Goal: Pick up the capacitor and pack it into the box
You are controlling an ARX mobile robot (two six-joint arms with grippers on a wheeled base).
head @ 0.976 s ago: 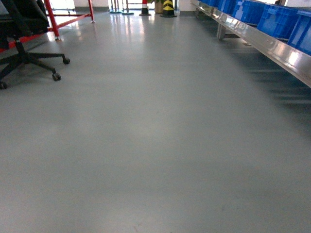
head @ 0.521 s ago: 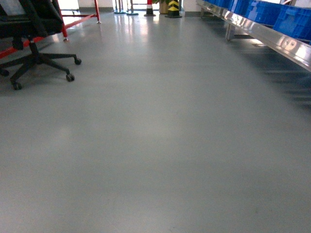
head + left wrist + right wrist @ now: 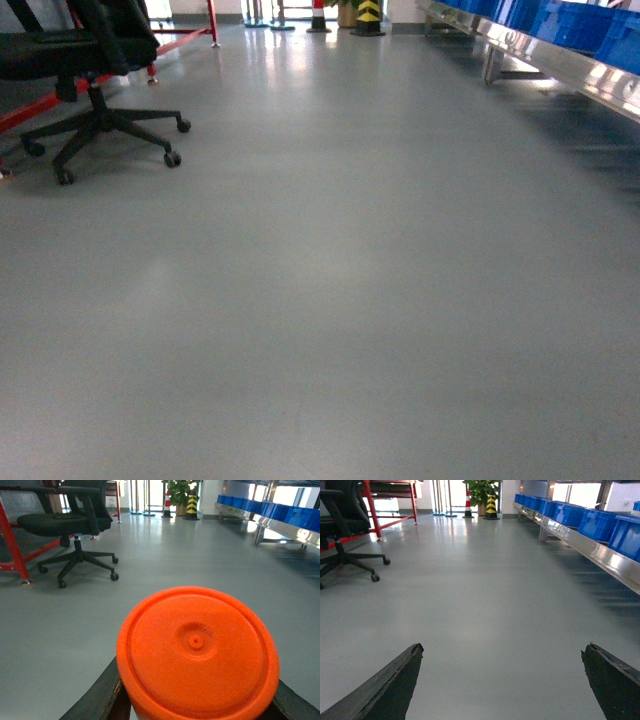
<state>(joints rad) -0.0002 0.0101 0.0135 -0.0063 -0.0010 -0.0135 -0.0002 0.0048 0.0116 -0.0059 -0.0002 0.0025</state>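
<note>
Low in the left wrist view, the left gripper (image 3: 197, 707) clamps an orange capacitor (image 3: 197, 652), a cylinder whose flat round end faces the camera, its long axis running back toward the wrist. Right gripper (image 3: 502, 680) jaws gape wide over bare grey floor (image 3: 485, 590). Upper left sits a black office chair (image 3: 85, 70).

1. Right gripper (image 3: 502, 680): two dark, near-black fingers (image 3: 390, 685), wedge-shaped, tapering to blunt tips; surface matte with a rough, worn edge.
2. Left gripper (image 3: 197, 700): same dark matte fingers (image 3: 97, 697), only flat upper edges visible at lower left and right.
3. No cables, screws or markings visible.
</note>
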